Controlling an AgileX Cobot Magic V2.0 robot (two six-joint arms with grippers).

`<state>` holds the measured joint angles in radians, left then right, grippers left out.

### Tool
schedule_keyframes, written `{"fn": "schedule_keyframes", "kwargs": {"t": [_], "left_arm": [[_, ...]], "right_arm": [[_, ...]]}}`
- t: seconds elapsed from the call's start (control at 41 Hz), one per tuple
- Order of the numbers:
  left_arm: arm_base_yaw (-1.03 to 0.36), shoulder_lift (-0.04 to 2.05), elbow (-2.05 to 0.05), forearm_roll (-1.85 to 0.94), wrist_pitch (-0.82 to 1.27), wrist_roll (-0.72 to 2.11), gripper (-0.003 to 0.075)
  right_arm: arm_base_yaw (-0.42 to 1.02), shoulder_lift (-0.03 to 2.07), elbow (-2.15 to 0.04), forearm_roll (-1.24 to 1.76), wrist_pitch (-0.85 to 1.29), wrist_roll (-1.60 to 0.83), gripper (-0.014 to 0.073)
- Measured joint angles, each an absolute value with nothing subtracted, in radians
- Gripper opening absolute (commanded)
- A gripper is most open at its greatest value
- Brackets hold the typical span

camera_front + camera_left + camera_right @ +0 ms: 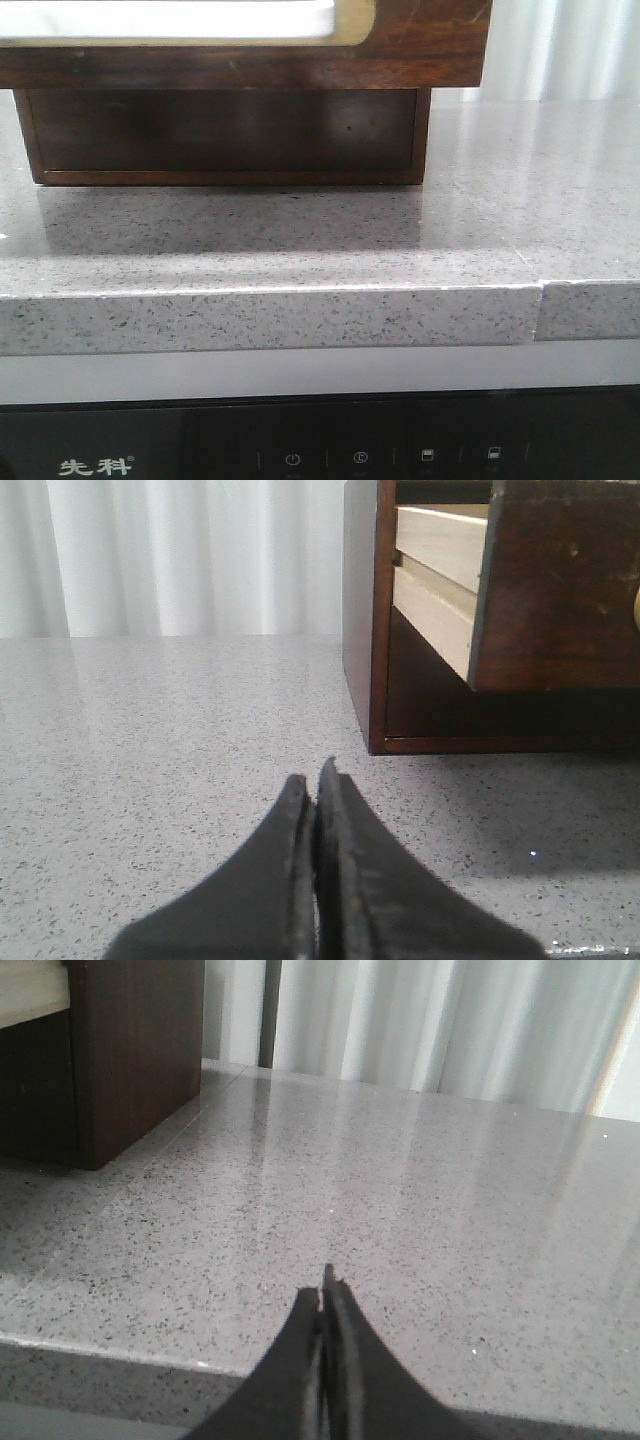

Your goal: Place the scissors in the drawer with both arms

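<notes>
Meanwhile, the drawer (550, 590) stands pulled out of its wooden case (230, 140) on the countertop; left gripper (315, 780) and right gripper (327, 1290) are closed and empty. No scissors show; finding them should come first, I judge.

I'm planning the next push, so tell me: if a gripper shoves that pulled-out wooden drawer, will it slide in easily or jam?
The drawer looks rigid wood, so it shouldn't flex. It probably slides straight along its pale side, though an off-centre push may skew it. The case might shift on the smooth countertop.
</notes>
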<state>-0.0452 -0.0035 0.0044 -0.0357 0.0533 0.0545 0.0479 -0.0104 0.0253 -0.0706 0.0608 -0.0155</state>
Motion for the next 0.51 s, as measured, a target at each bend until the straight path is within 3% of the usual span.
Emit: {"fn": "schedule_keyframes", "kwargs": {"t": [0.512], "left_arm": [[-0.045, -0.004, 0.004, -0.036, 0.053, 0.055, -0.0020]], "right_arm": [[0.024, -0.010, 0.025, 0.015, 0.036, -0.013, -0.0067]]}}
